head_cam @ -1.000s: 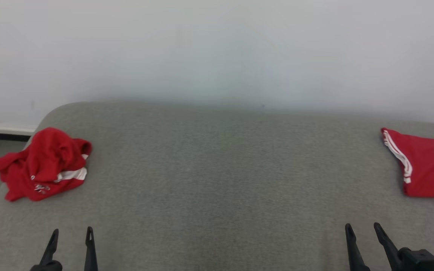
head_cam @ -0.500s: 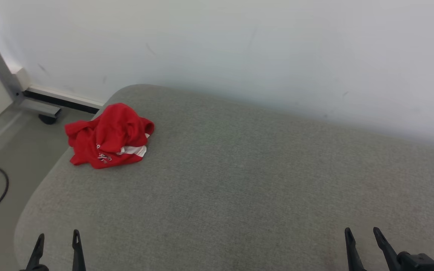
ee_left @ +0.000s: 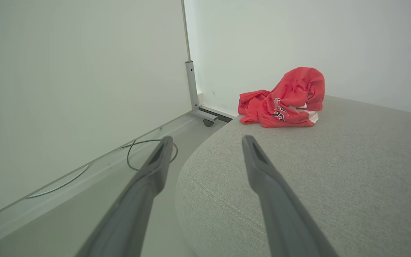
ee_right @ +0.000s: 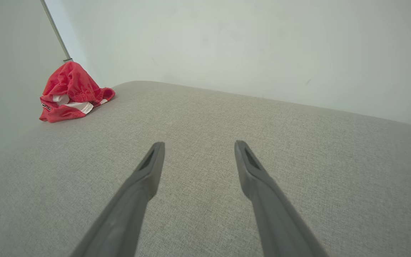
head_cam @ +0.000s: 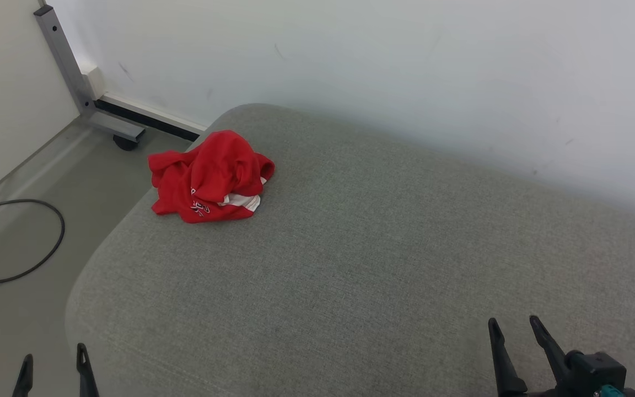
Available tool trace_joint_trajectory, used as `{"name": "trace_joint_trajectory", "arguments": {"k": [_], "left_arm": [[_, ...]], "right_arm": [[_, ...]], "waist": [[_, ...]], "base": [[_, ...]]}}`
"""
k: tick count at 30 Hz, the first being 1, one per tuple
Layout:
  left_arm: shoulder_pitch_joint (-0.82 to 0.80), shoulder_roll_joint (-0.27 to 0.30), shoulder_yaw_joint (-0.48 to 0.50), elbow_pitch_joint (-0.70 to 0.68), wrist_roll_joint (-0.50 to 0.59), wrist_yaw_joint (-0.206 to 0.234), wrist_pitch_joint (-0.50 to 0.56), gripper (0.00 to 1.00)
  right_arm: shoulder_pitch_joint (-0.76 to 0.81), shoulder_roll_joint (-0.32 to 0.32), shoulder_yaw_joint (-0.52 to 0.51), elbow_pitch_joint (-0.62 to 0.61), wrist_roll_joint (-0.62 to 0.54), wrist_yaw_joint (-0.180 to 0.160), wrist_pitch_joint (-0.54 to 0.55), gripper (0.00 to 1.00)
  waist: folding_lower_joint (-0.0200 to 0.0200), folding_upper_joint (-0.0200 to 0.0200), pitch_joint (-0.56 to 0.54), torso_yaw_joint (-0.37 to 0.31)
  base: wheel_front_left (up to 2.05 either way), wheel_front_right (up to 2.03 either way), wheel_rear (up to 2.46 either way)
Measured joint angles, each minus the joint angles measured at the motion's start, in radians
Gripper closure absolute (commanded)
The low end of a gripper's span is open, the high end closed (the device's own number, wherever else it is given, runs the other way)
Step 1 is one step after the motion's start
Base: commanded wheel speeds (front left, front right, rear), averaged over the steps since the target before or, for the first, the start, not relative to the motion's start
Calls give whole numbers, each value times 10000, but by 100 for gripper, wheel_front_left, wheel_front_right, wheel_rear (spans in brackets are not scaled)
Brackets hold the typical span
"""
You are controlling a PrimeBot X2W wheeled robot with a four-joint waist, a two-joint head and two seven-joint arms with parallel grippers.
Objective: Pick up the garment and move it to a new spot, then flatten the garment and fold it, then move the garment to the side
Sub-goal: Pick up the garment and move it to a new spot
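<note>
At far-left corner of cushion [head_cam: 350, 248], garment [head_cam: 213, 176] looks light, limp, best pinched at its peak; left end effector [head_cam: 54, 354], right end effector [head_cam: 514, 321] gape empty.

A grey upholstered bed [head_cam: 383, 264] carries one crumpled red garment [head_cam: 210, 176], lying well ahead of the left tool [head_cam: 53, 355] and far across from the right tool [head_cam: 514, 321].

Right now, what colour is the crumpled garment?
The garment is red with white trim and a small printed logo, best seen in the left wrist view.
</note>
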Motion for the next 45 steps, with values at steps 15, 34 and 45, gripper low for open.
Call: {"name": "trace_joint_trajectory", "arguments": {"k": [15,34,45], "left_arm": [[-407,-25,35,127,-230,-21,-117,0],[-5483,1030,1254,1728,-1459,-755,-309,0],[-7445,1983,1519,3745,-1801,-984,662,0]], "right_arm": [[-132,-82,-165,61,19,0,-71,0],[-1507,-581,-470,-1131,-102,-2,215,0],[-2026,-546,-702,-1227,-65,-2,-102,0]], "waist": [[0,2,87,-69],[0,2,1467,-2247],[2,2,3247,-4016]], "base": [[0,0,0],[0,0,0],[0,0,0]]}}
